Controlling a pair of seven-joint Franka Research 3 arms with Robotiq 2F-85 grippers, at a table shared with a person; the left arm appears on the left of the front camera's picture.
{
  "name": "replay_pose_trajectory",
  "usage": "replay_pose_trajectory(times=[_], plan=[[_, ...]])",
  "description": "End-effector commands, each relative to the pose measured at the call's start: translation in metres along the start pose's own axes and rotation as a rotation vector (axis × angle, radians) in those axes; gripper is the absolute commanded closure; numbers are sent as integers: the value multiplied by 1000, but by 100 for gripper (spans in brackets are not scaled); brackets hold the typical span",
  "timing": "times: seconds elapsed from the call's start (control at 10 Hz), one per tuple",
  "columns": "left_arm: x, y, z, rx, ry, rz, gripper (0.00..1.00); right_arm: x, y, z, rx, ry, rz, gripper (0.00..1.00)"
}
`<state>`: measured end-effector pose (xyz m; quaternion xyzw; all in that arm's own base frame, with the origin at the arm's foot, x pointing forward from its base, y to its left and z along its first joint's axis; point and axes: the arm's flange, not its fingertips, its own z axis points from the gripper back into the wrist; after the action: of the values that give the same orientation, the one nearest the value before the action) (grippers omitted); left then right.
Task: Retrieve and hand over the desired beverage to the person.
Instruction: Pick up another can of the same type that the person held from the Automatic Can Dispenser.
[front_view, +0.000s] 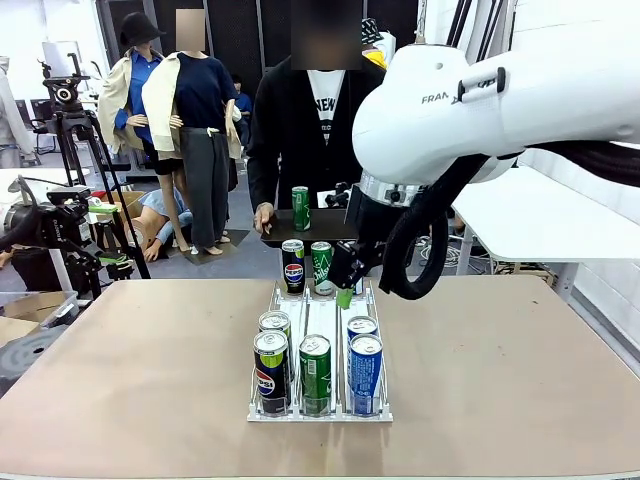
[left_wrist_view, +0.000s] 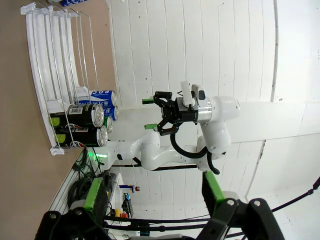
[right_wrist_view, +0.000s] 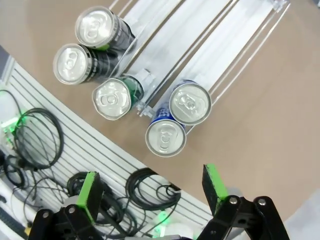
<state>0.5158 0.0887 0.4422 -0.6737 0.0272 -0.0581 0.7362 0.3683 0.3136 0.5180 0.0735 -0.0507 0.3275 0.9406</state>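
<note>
A matte tan tabletop (front_view: 150, 380) is seen, with a clear acrylic three-lane rack (front_view: 318, 412) set at its middle, running from the near edge toward the far edge. At the rack's near end two black Pepsi cans (front_view: 270, 368), one green near can (front_view: 315, 372) and two blue cans (front_view: 365, 372) are stood upright. At the rack's far end a far black can (front_view: 293, 265) and a far green can (front_view: 321, 262) are stood side by side.

The black right gripper (front_view: 345, 288) on its white arm is hung high above the rack's near end. Its fingers are spread wide and nothing is held. The left gripper (left_wrist_view: 152, 192) is kept off to the rack's side, fingers also wide and empty.

The person in a black jacket (front_view: 290, 120) is stood beyond the far edge. A flat black tray (front_view: 335, 228) is held there, with a green tray can (front_view: 301, 208) upright on it. Which drink is wanted cannot be told.

Room: a white panelled wall (front_view: 600, 260) at right, a white side table (front_view: 530, 215) before it and a black tripod camera (front_view: 65, 100) at left are noted. Black cables (right_wrist_view: 45, 135) are seen on a slatted white floor panel past the near edge.
</note>
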Motion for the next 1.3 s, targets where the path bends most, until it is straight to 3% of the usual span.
replay_pose_trajectory(times=[0.0, 0.3, 1.2], plan=[[0, 0, 1, 11, -5, -1, 0, -6, 6, -13, -97, -19, -56, 0], [0, 0, 1, 11, -5, -1, 0, -8, 12, -27, -137, -40, -73, 0], [0, 0, 1, 11, -5, -1, 0, -13, 14, -77, -105, 9, -97, 0]])
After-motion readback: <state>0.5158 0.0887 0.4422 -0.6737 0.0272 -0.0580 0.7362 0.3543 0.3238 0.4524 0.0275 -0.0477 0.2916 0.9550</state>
